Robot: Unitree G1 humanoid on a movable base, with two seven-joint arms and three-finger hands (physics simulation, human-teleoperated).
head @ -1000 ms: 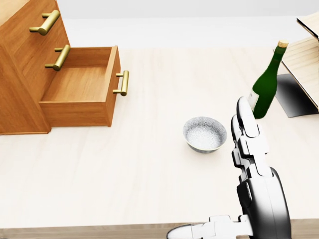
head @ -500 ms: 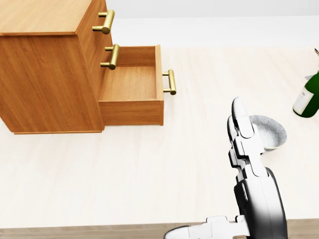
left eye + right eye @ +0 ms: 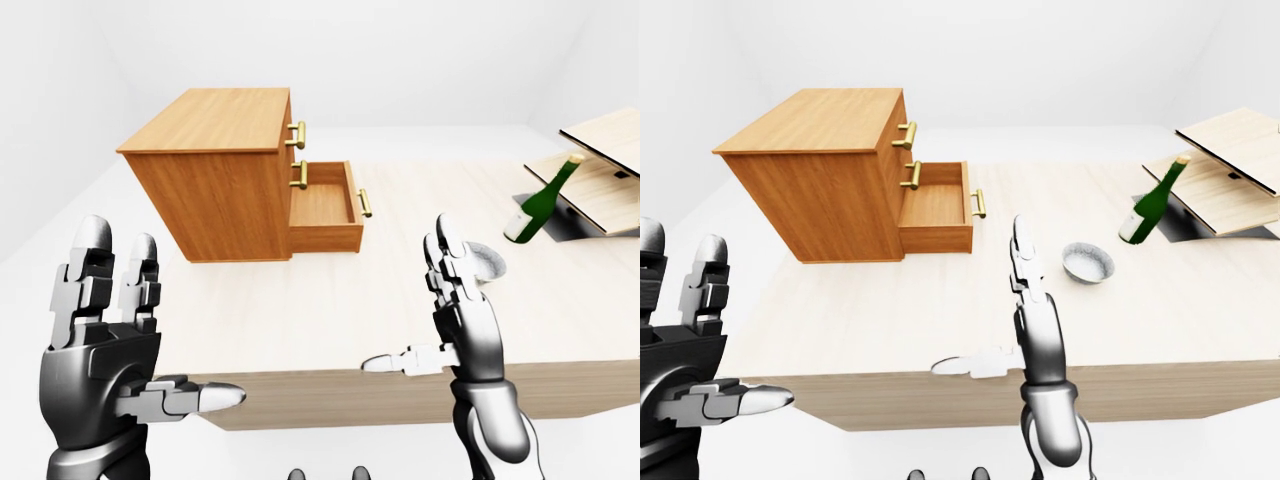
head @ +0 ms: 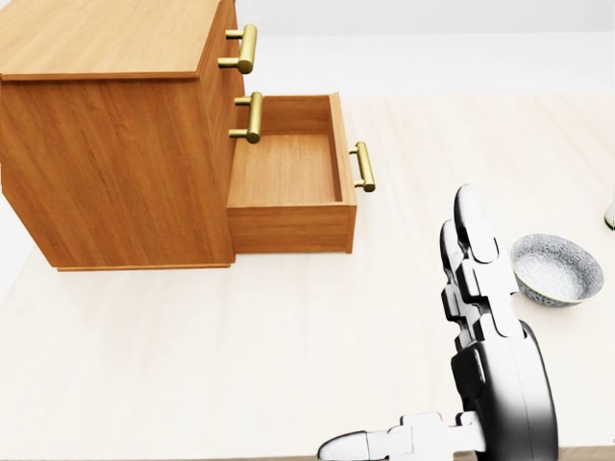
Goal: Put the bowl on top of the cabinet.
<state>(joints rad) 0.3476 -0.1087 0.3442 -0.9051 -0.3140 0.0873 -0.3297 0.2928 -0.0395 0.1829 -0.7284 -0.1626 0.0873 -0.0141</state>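
Both hands were up and open, holding nothing. Left hand point(image 3: 100, 350) sat at the lower left of the left-eye view, fingers straight and spread, thumb out sideways toward the right, short of the near edge of the table point(image 4: 192, 355). Right hand point(image 4: 500, 375) was raised over that edge, fingers straight up and together, thumb sticking out left. The bowl point(image 4: 557, 271) stood upright on the table, just right of the right hand's fingertips in the head view. The left-eye view had the fingers overlapping it, but the right-eye view showed a gap, so probably no contact. It was grey-white with a speckled inside. It was not yet on the cabinet point(image 3: 215, 180), which stood on the table well to the bowl's left and further up the view. The cabinet was wood with a flat top. The upper two handles point(image 4: 240, 48) were brass, on shut fronts. The bottom drawer point(image 4: 286, 173) was pulled out toward the view's right, with its own brass handle on the front. Right of the bowl and further off was a green bottle point(image 3: 1150, 215) with a white label and pale stopper, tilted with its neck to the right. Past it, at the right edge, slanted wooden boards point(image 3: 1230, 165) sat over a dark flat panel point(image 3: 1185, 225); I couldn't tell if the bottle touched them.
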